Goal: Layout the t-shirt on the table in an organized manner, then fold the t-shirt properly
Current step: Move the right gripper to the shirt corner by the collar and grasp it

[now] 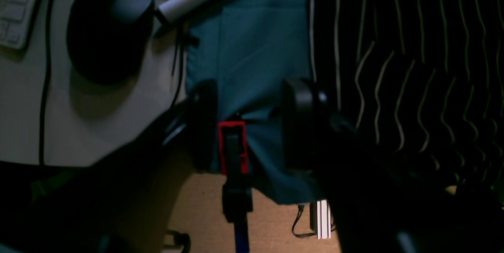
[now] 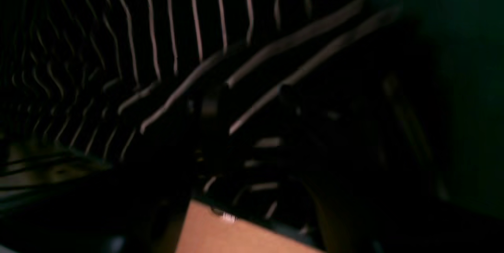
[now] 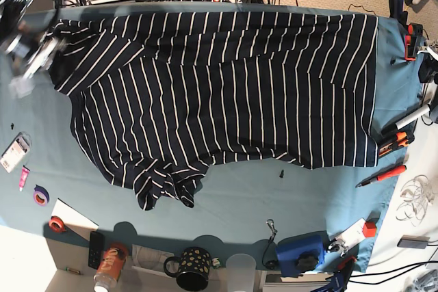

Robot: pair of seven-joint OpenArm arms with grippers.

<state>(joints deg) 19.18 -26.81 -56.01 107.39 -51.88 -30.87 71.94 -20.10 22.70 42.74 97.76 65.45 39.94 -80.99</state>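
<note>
Navy striped t-shirt (image 3: 226, 94) lies spread across teal worktop (image 3: 226, 196), near hem bunched. Layout step underway. Left gripper (image 1: 248, 127) gapes empty at shirt's edge; right gripper part open. Next: right gripper grasps shirt's far-left corner.

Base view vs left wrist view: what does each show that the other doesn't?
Only base: the whole t-shirt spread over the table, one sleeve bunched at its near edge, a spotted mug, a roll of red tape, and the right gripper, blurred, at the shirt's far-left corner.

Only left wrist: a red clamp and a black mouse.

Both: the left gripper beside the shirt, and striped fabric lying on teal cloth.
</note>
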